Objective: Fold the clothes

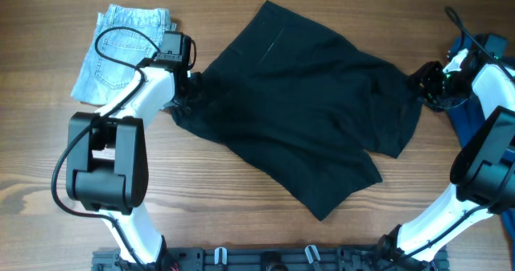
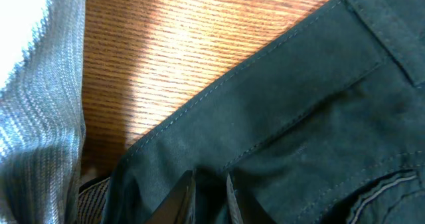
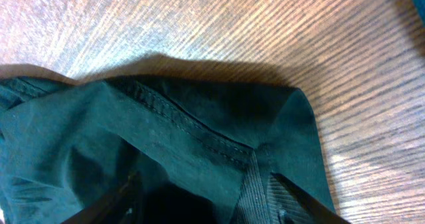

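Two edges of the black shorts, spread on the desk, are being engaged: my left jaws are slightly open at the waistband; my right jaws straddle a hem, grip uncertain. Close both, then lift evenly, cloth taut.

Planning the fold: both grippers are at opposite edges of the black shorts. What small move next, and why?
Probably close the right gripper on the hem: its fingers stand wide apart with fabric of the shorts bunched between them, while the left gripper is still slightly open at the opposite edge. With both ends held, the flat, unfolded shorts could be lifted.
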Controlling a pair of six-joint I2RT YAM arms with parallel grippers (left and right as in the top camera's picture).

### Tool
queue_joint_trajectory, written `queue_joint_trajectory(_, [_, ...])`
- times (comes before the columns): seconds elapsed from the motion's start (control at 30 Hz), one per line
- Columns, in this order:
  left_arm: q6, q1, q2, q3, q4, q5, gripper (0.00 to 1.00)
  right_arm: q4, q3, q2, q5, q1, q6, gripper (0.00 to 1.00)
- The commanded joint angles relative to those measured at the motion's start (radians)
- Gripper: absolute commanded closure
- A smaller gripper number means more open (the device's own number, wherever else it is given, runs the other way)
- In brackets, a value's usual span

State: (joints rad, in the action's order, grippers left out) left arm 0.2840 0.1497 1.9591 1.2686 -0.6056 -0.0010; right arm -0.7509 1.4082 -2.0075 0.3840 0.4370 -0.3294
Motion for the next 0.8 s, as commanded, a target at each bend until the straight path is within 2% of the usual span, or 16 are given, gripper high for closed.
queue_joint_trajectory(0.0, [0.009,0.005,-0.042,-0.01,0.003,0.012,0.83,0.029,-0.01,0.001,-0.035,-0.002,-0.025,0.42])
queue_joint_trajectory(0.33, [0.009,0.006,-0.043,-0.01,0.002,0.013,0.85,0.032,-0.01,0.001,-0.074,-0.005,-0.04,0.43])
queue_joint_trajectory(0.47, [0.008,0.006,-0.051,-0.01,-0.002,0.012,0.82,0.086,-0.07,0.001,-0.085,-0.006,-0.075,0.42])
queue_joint_trajectory(0.63, [0.008,0.006,-0.086,-0.01,-0.013,0.012,0.8,0.192,-0.126,0.001,0.045,-0.006,-0.066,0.45])
queue_joint_trajectory(0.7, [0.008,0.006,-0.104,-0.01,-0.013,0.012,0.79,0.207,-0.126,0.001,0.071,-0.006,-0.063,0.61])
queue_joint_trajectory(0.73, [0.008,0.006,-0.116,-0.01,-0.013,0.012,0.78,0.219,-0.125,0.001,0.095,-0.005,-0.062,0.76])
queue_joint_trajectory(0.77, [0.008,0.006,-0.124,-0.01,-0.013,0.012,0.77,0.228,-0.119,0.002,0.116,0.0,-0.062,0.88])
